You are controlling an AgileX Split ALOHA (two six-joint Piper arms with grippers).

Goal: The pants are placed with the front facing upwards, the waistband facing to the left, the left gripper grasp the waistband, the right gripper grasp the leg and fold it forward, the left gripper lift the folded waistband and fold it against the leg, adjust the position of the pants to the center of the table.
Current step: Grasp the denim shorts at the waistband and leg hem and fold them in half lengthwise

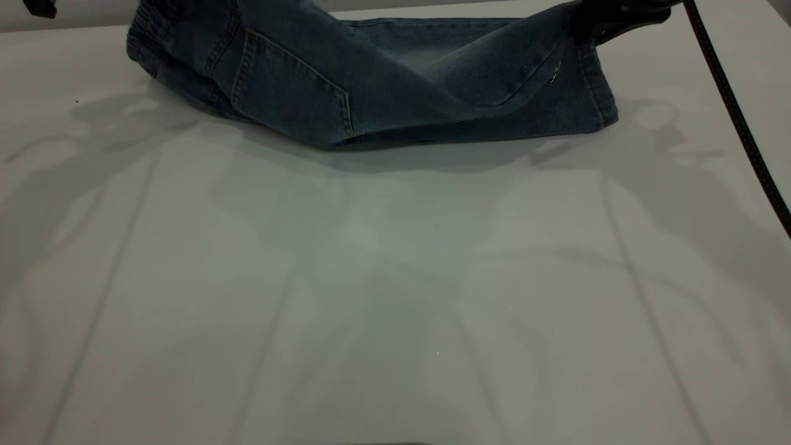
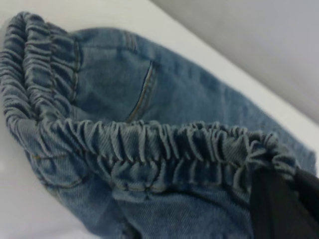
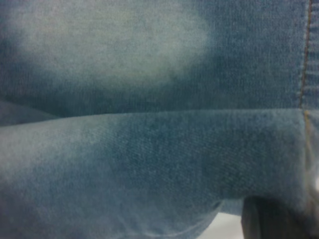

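The blue denim pants (image 1: pixel 383 80) lie along the far edge of the table (image 1: pixel 395 296), partly raised at both ends. A back pocket with tan stitching (image 1: pixel 290 99) faces me. The ruffled waistband (image 1: pixel 145 37) is at the left end. In the left wrist view the left gripper (image 2: pixel 285 193) is shut on the gathered waistband (image 2: pixel 149 144). Only a black piece (image 1: pixel 40 7) shows at the exterior view's top left corner. The right gripper (image 1: pixel 609 21) is shut on the leg's hem end at the top right. Denim (image 3: pixel 149 149) fills its wrist view above one black finger (image 3: pixel 271 221).
A thick black cable (image 1: pixel 735 117) runs down from the right gripper along the table's right side. Bare white tabletop stretches from the pants to the near edge, crossed only by the arms' shadows.
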